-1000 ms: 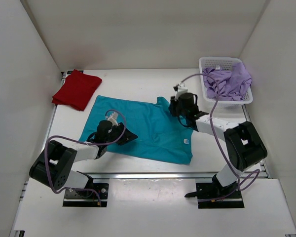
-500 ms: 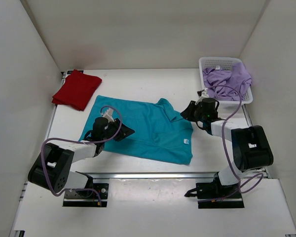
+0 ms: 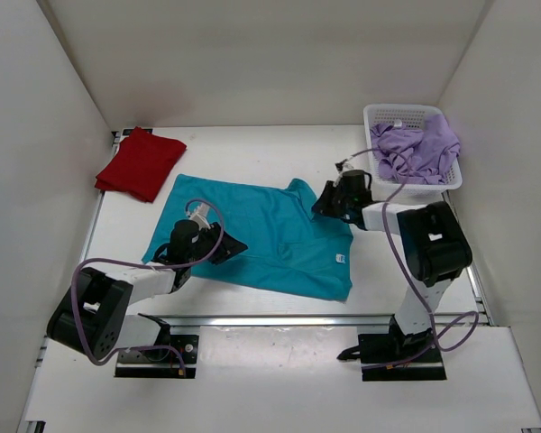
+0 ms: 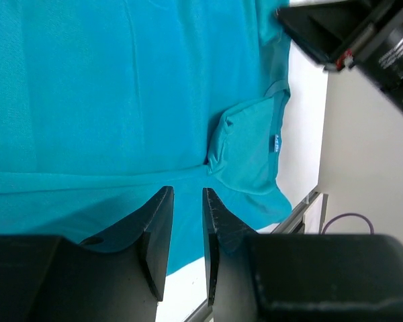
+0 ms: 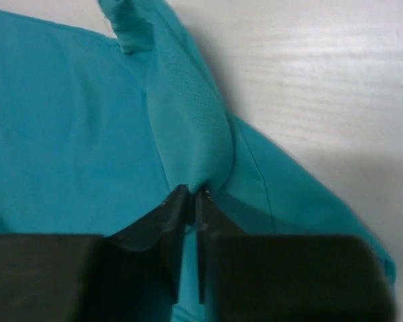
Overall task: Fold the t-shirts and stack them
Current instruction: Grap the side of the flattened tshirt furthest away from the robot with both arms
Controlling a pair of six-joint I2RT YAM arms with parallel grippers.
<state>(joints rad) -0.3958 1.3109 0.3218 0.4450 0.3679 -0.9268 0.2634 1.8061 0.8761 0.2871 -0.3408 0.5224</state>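
The teal t-shirt (image 3: 279, 244) is light and limp, so take it by hems or seams. The right tool (image 5: 193, 191) has a fabric ridge at its tips but is not clamped on it yet; whether the left tool (image 4: 187, 194) grips I cannot tell.

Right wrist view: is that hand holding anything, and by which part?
No, not yet. The right hand is only at a raised ridge of the teal t-shirt near its edge, beside the bare table.
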